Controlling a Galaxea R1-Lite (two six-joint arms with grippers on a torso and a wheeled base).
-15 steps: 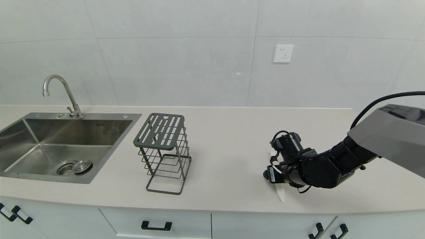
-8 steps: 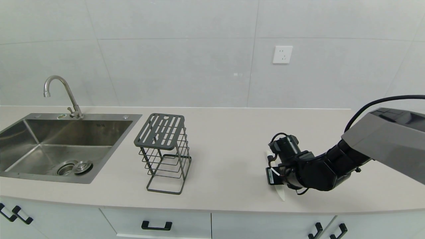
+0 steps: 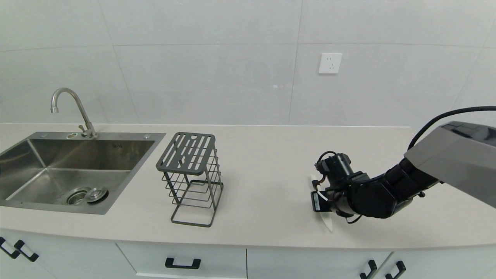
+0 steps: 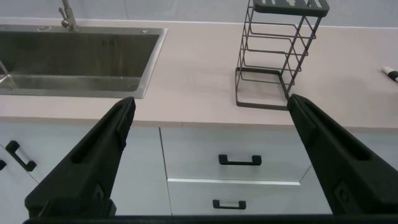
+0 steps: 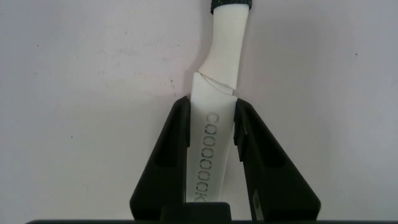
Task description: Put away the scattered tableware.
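Barely anything moved: right arm dipped a touch, came back, claw now clamped on the knife. Bench carries a sink on the robot's left and a dark wire rack just beside it. Right claw sits low, well right of the rack, fingers narrow, pinching the white knife from both sides. Knife lies flat near the front edge, tip poking out. Left claw wide, holding nothing, facing the drawers.

right hand low over white knife on counter, wire rack mid-counter, sink at left
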